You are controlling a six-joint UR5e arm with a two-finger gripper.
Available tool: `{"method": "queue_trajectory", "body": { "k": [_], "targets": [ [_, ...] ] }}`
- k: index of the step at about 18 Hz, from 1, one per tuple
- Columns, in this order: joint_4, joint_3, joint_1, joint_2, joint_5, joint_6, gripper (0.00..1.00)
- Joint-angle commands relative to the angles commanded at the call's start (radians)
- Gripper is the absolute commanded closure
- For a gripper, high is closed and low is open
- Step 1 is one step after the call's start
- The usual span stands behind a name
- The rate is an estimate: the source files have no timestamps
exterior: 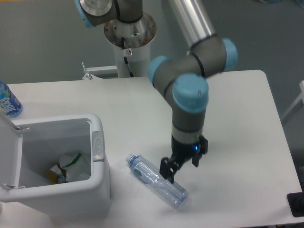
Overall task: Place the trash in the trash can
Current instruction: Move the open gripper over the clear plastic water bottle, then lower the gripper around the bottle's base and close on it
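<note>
A clear, slightly crushed plastic bottle [148, 174] with a bluish label lies on the white table, cap end toward the trash can. My gripper [182, 170] hangs open just over the bottle's middle to far end, one finger [167, 173] in front of the bottle and the other beside it on the right. It holds nothing. At the lower left stands the white trash can [71, 202] with its lid swung open. A crumpled white wrapper [72, 161] lies inside it among other scraps.
A blue-labelled bottle [7, 100] stands upright at the far left edge, behind the bin. The robot base column [129, 45] rises behind the table. A dark object [296, 204] sits on the table's front right corner.
</note>
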Motion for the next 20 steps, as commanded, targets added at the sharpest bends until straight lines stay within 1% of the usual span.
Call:
{"method": "queue_trajectory", "body": {
  "k": [2,6,11,15,17,18,20],
  "targets": [
    [0.002,0.005,-0.014,-0.026,0.003,0.0,0.0],
    [0.008,0.026,-0.034,-0.049,0.002,0.0,0.0],
    [0.017,0.025,-0.041,-0.083,0.003,0.002,0.0],
    [0.02,0.023,-0.055,-0.108,0.026,0.005,0.0],
    [0.02,0.025,-0.058,-0.106,0.028,0.005,0.0],
    [0.02,0.023,-0.06,-0.105,0.028,0.005,0.02],
    [0.02,0.022,-0.06,-0.103,0.029,0.005,0.14]
  ]
}}
